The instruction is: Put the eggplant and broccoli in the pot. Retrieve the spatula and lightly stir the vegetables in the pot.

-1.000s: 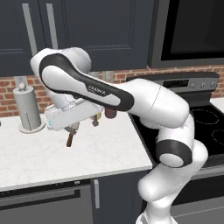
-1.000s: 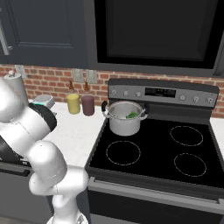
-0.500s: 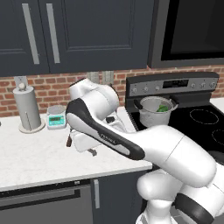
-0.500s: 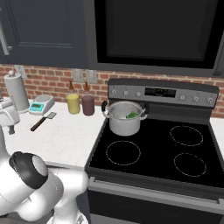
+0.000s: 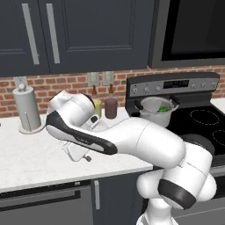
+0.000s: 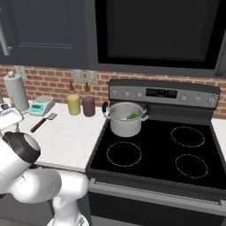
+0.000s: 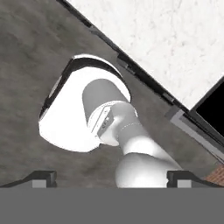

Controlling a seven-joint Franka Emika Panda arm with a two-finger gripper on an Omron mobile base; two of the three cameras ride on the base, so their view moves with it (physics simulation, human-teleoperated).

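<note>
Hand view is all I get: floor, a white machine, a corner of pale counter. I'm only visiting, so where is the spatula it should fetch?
Observer: The spatula lies flat on the counter, just in front of a small scale.
Operator: And the pot?
Observer: The pot stands on the back left burner of the stove.
Operator: Is anything in it?
Observer: Some green broccoli shows inside; the eggplant I cannot make out.
</note>
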